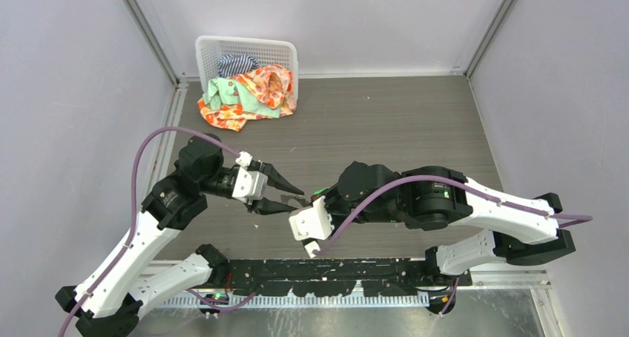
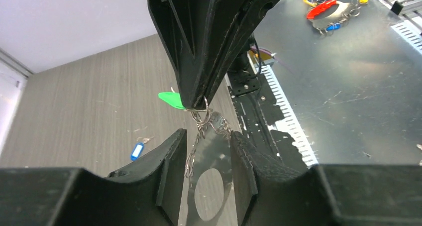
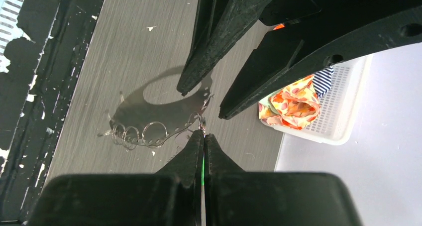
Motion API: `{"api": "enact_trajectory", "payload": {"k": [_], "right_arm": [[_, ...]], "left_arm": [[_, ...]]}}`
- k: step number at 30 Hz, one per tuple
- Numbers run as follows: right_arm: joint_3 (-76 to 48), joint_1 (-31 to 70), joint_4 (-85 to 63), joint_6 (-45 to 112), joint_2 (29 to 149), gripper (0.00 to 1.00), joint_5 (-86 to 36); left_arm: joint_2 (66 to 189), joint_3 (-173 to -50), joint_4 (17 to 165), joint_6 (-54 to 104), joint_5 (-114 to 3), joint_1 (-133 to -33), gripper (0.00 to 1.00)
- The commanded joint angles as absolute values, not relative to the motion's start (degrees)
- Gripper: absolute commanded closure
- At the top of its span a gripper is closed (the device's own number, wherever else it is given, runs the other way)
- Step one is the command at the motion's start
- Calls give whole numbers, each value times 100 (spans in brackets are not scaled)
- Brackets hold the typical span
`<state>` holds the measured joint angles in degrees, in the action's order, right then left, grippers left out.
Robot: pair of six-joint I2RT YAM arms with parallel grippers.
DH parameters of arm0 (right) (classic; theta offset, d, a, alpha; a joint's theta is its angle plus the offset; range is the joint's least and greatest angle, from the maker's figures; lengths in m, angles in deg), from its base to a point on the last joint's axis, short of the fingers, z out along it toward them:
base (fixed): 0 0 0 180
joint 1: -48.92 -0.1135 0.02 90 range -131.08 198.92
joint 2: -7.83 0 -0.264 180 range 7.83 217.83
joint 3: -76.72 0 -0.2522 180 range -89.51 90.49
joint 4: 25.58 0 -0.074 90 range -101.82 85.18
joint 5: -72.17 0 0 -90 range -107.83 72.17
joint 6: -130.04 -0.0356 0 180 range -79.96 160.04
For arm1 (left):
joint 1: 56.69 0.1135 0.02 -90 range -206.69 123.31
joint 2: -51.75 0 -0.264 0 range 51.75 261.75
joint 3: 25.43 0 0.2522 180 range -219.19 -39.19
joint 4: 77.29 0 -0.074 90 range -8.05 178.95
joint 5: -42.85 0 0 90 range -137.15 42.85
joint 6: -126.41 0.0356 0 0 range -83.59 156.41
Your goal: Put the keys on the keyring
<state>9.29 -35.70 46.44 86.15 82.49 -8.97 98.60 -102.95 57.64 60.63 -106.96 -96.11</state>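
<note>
Closest to the left wrist camera are seen the black ribbed fingers (image 2: 169,171) of the left gripper (image 2: 208,135), which stand apart, one on each side of the keyring (image 3: 144,111). No clamping is shown, and contact with either pad cannot be told. The keyring hangs in the air just below the tip of the right gripper (image 3: 203,136), which is pressed shut on the green key (image 2: 170,100) (only the bright plastic head sticks out). Whether key and keyring are already linked cannot be made out. The blue key (image 2: 137,150) lies flat on the grey wood-grain table (image 2: 74,101), well apart.

The keyring is judged light, thin and stiff, with a mirror-smooth face that is likely to slip and to swing when nudged. Small wire rings (image 3: 154,133) are strung along its rim and will probably dangle. A hold is best taken across the flat body, clear of that fringe, so that the rim is kept free. The keys are tiny, and the hard plastic head is judged the surest place to be pinched.
</note>
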Motion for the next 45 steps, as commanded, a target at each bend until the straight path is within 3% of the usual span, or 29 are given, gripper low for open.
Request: {"api": "enact_trajectory", "payload": {"k": [1,10,28,36,45], "right_arm": [[1156,-3555,4279,8583,8244,99,-905],[1170,-3555,4221,8557,8272,99,-974],[1156,-3555,4062,8557,8308,99,-1023],[1130,-3555,4026,8548,8308,99,-1074],[973,-3550,4150,8480,8020,99,-1012]], "left_arm": [[9743,-10158,6109,5573,-10950,-9638,61],[9740,-10014,6298,5512,-10084,-9676,63],[9716,-9871,6230,5509,-10507,-9774,76],[9684,-9832,6367,5606,-10313,-9774,99],[9505,-9766,6489,5435,-10189,-9774,100]]}}
